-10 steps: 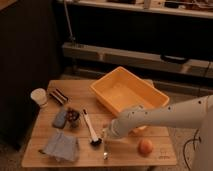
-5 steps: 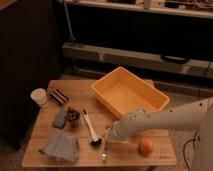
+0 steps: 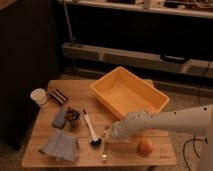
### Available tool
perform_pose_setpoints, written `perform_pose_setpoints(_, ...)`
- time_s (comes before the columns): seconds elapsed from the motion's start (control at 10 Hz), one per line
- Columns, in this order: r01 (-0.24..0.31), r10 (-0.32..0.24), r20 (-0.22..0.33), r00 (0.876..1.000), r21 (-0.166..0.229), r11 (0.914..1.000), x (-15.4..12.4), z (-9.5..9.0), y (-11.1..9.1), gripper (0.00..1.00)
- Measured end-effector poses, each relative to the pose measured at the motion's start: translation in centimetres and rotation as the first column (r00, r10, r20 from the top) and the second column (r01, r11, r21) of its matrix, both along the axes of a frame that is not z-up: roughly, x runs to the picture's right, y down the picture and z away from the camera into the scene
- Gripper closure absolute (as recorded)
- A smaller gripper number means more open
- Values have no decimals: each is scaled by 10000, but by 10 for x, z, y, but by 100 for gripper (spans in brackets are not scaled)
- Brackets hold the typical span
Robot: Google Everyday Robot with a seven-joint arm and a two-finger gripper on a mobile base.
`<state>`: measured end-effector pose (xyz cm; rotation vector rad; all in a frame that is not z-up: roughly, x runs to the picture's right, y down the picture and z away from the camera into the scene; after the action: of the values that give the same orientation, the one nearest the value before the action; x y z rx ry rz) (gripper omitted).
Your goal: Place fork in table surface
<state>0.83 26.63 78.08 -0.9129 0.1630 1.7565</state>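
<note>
Fork (image 3: 104, 151) lies low in the frame, a little left of centre, flat on the table surface (image 3: 165, 153) near its front edge, with its length running roughly toward the camera. It reads as a slim, shiny metal piece, so it should be light, rigid and slick, with little height above the wood for fingers to get under. A pinch across the narrow handle near its middle looks like the safest hold; the tine end would tip and slide.

Just above it, the gripper (image 3: 106, 134) hangs at the end of the white arm (image 3: 170, 121), which reaches in from the right edge. Its fingers stand partly open, but I cannot tell whether they touch the fork's upper end or sit just clear of it. With the fork apparently resting on the wood, the task looks close to finished.

Just left of the gripper lies a white-handled tool with a black head (image 3: 89, 131). An orange ball-like object (image 3: 145, 146) sits to the right, near the fork but apart from it. Behind the arm, toward centre frame, stands 1 yellow bin (image 3: 150, 92). A grey cloth (image 3: 61, 146) lies at lower left, and a white cup (image 3: 39, 96) at far left.
</note>
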Motion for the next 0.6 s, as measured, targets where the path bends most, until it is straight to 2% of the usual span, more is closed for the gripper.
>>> perform_pose_setpoints(0.4, 163, -164, -89, 9998, -70, 9998, -2, 3, 1, 25)
perform_pose_setpoints(0.5, 178, -179, -124, 9998, -82, 9998, -1, 3, 1, 20)
perform_pose_setpoints(0.6, 204, -205, -118, 9997, -72, 9998, -1, 3, 1, 20)
